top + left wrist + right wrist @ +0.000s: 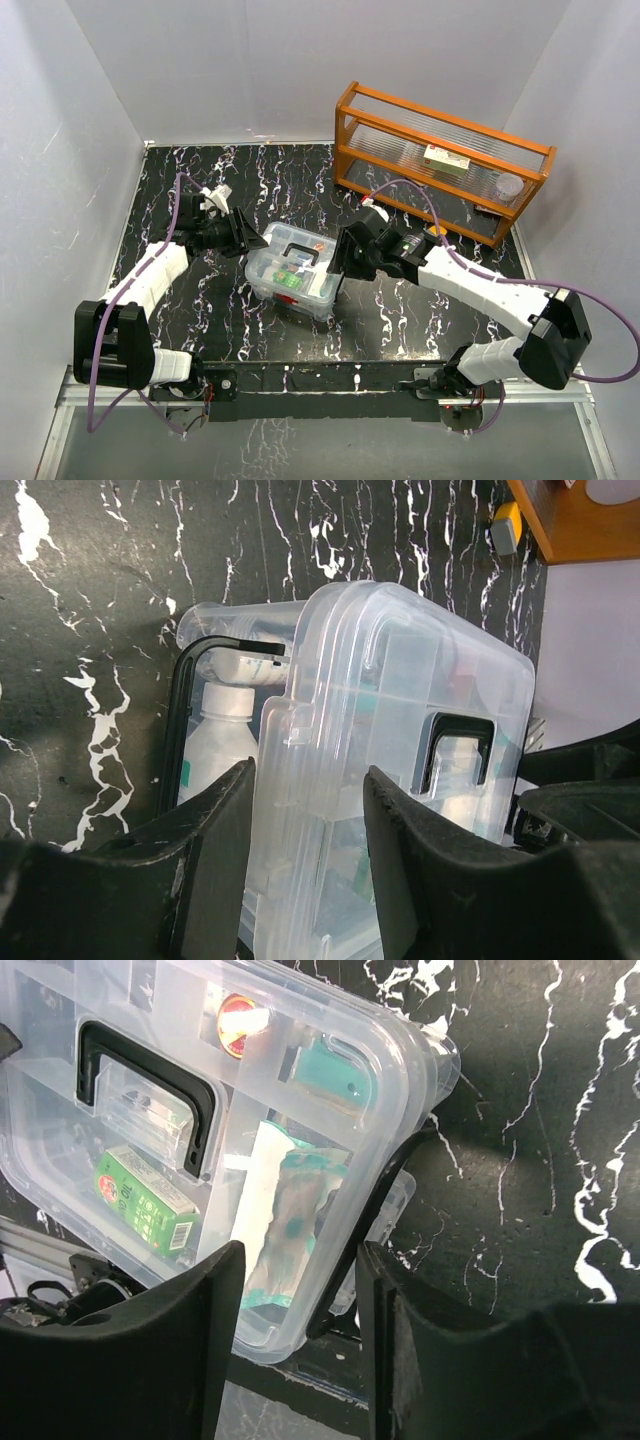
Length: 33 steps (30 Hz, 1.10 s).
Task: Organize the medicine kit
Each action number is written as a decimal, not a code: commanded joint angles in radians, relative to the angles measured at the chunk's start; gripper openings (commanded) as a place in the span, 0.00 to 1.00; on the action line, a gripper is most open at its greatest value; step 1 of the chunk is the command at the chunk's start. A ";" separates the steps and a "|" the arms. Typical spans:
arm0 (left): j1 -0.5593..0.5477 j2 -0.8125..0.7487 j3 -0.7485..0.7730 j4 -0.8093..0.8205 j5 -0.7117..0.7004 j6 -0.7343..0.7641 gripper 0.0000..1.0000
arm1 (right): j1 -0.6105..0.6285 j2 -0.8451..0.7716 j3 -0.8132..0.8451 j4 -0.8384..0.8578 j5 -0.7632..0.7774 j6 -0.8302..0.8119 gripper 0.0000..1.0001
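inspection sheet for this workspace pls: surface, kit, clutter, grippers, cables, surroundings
surface: black white-veined table, no spills seen
job's things: medicine kit mid-table, lid over it; green box, white-teal pouch, red round item and bottle inside
clutter: orange wooden rack at far right holding a small box and a white round item; yellow-grey object beside it
grippers: left gripper jaws apart at the kit's end, contact unclear; right gripper open, straddling a kit corner
cables: purple cables loop off each arm, not snagged
surroundings: white walls on three sides
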 commanded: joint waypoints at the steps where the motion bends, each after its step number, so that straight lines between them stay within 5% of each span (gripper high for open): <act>1: -0.024 0.006 -0.045 -0.073 0.019 0.014 0.39 | 0.007 -0.065 0.067 0.121 0.091 -0.036 0.48; 10: -0.027 0.005 -0.076 -0.009 0.112 -0.062 0.37 | 0.005 -0.134 0.058 0.071 0.200 -0.114 0.53; 16: -0.058 -0.010 -0.122 0.074 0.146 -0.158 0.33 | 0.005 -0.120 0.067 0.094 0.136 -0.251 0.53; 27: -0.245 -0.006 -0.187 0.248 -0.012 -0.365 0.29 | 0.051 0.075 0.225 0.018 0.135 -0.460 0.53; 33: -0.255 -0.014 -0.123 0.156 -0.030 -0.302 0.36 | 0.101 0.155 0.267 -0.037 0.174 -0.543 0.56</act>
